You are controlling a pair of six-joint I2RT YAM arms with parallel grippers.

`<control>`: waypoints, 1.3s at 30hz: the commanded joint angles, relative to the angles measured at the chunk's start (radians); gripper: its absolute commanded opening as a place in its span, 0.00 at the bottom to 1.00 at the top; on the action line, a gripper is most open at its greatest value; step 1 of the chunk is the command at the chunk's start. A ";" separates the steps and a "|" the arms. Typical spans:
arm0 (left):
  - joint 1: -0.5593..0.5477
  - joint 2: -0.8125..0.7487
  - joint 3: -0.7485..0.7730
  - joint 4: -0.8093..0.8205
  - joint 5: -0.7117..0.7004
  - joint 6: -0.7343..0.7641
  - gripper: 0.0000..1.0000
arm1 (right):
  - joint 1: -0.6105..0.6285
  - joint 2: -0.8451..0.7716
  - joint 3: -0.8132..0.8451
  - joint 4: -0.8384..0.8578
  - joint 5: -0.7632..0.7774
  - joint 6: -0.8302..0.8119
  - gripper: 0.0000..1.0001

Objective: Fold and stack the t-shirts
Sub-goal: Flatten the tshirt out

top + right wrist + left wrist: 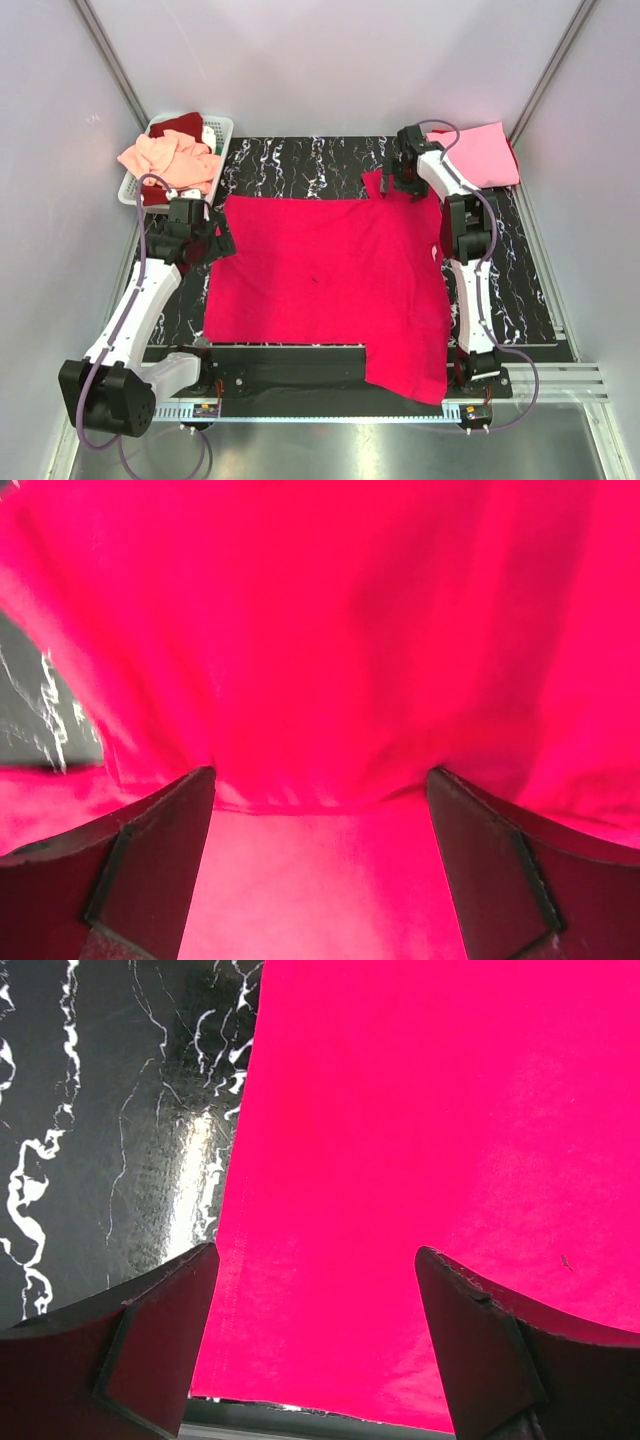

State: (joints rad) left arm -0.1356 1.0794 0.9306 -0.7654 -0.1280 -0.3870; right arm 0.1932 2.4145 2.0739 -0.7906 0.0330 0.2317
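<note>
1. The crimson-red t-shirt (330, 275) lies spread flat across the middle of the overhead frame on the black marbled mat (520, 300); its long axis runs from upper left to lower right, one corner hanging over the mat's bottom edge.
2. The left gripper (213, 240) stands at the shirt's upper-left corner, jaws apart, holding nothing.
3. The right gripper (398, 180) stands over the shirt's upper-right edge, jaws apart.
4. A pink t-shirt (478, 155) lies folded at upper right.
5. The peach t-shirt (170, 160) and maroon t-shirt (180, 124) sit in the white basket (222, 128), upper left.

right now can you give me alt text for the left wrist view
A crimson-red t-shirt lies flat on the black marbled table, its straight edge running down the frame. The left gripper hangs open over that edge.
</note>
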 commanded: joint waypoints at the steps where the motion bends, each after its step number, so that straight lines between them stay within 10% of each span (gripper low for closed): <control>1: 0.007 -0.041 -0.004 0.049 -0.019 0.030 0.86 | -0.005 0.200 0.170 -0.138 -0.028 0.003 0.93; 7: 0.008 -0.052 -0.007 0.049 -0.042 0.034 0.87 | -0.012 0.448 0.638 -0.279 -0.082 0.029 0.79; 18: 0.010 0.001 0.010 0.044 -0.076 0.034 0.86 | -0.034 0.332 0.594 0.016 -0.142 0.058 1.00; 30: -0.100 -0.117 -0.035 -0.164 -0.029 -0.254 0.79 | -0.028 -0.569 -0.271 0.163 -0.169 0.219 1.00; 39: -0.352 -0.239 -0.349 -0.157 -0.030 -0.631 0.77 | 0.123 -1.061 -0.981 0.246 -0.237 0.353 1.00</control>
State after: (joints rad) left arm -0.4690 0.8494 0.6724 -0.9363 -0.1642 -0.8597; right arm 0.2790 1.3632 1.2232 -0.5587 -0.1497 0.5129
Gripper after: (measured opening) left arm 0.780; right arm 0.994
